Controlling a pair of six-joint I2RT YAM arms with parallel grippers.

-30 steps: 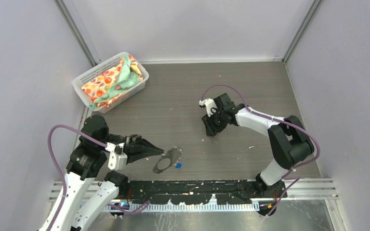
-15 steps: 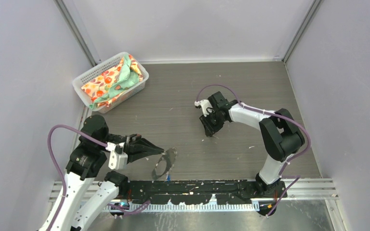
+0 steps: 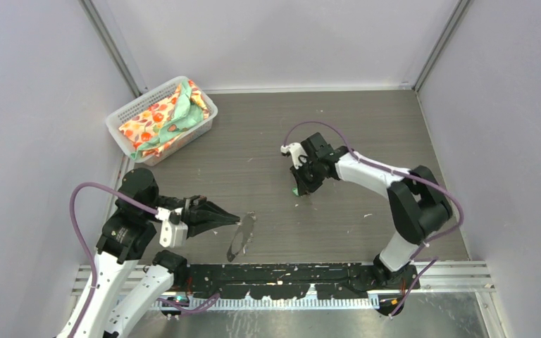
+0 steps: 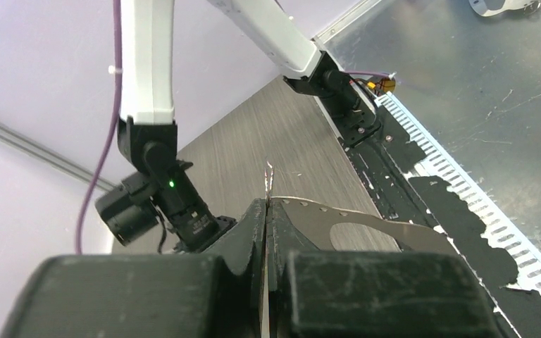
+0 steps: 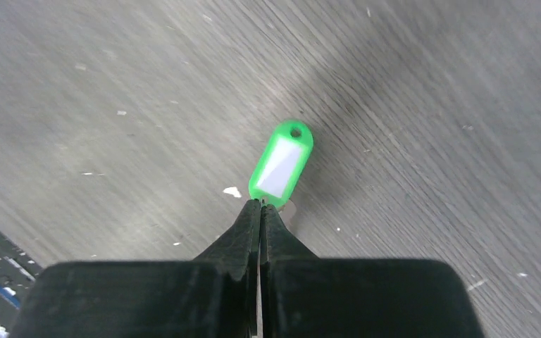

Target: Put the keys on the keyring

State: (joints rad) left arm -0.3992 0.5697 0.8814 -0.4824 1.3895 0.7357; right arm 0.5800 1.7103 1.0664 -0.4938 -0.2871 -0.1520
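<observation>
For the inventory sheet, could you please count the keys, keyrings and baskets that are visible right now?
Keys: 1, the green-tagged key; no other key shows
Keyrings: 1, the keyring
Baskets: 1, the white basket
Total: 3

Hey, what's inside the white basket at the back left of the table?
An orange-printed cloth and a pale green cloth, crumpled together, fill the basket. Whatever lies beneath them, and the basket's floor, is covered and cannot be seen.
</observation>
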